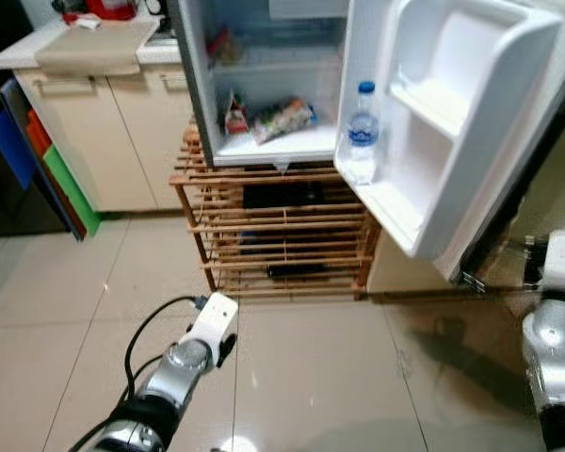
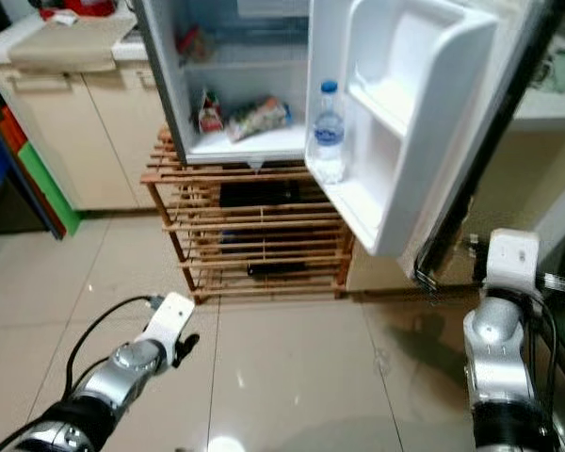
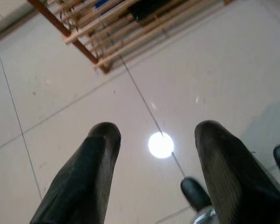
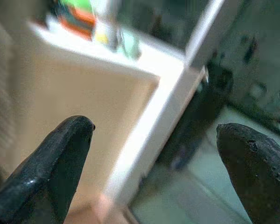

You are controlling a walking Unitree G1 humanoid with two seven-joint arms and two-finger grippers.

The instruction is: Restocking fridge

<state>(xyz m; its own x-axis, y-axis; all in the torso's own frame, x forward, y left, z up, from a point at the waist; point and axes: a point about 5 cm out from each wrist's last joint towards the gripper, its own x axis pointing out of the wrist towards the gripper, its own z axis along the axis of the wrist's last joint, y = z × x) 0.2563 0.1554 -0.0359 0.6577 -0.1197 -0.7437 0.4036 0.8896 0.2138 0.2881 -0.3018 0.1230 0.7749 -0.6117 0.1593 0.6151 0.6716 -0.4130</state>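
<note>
Fridge (image 1: 264, 56) open on wooden rack (image 1: 278, 235); water bottle (image 1: 362, 132) upright in lower door shelf (image 1: 395, 202), snack packets (image 1: 282, 118) on bottom shelf. Left gripper (image 3: 156, 163) spread wide, empty, high above floor tiles (image 1: 311, 377). Right gripper (image 4: 154, 158) wide, empty, beside door.

Fridge door (image 1: 452, 132) liner: smooth white moulded plastic, slight sheen. Water bottle (image 1: 362, 141) in door shelf: clear plastic, blue cap. Rack (image 1: 282, 235) under fridge: bare slatted wood, matt. Floor (image 1: 320, 377) tiles: glossy, light glare at 6 o'clock. Cabinet (image 1: 94, 122) at 10 o'clock: smooth beige fronts. Snack packets (image 1: 282, 118) inside: crinkly, shiny. Arm (image 1: 184, 363): brushed silver metal. Left gripper (image 3: 156, 172) fingers (image 3: 84, 177): matt black.
</note>
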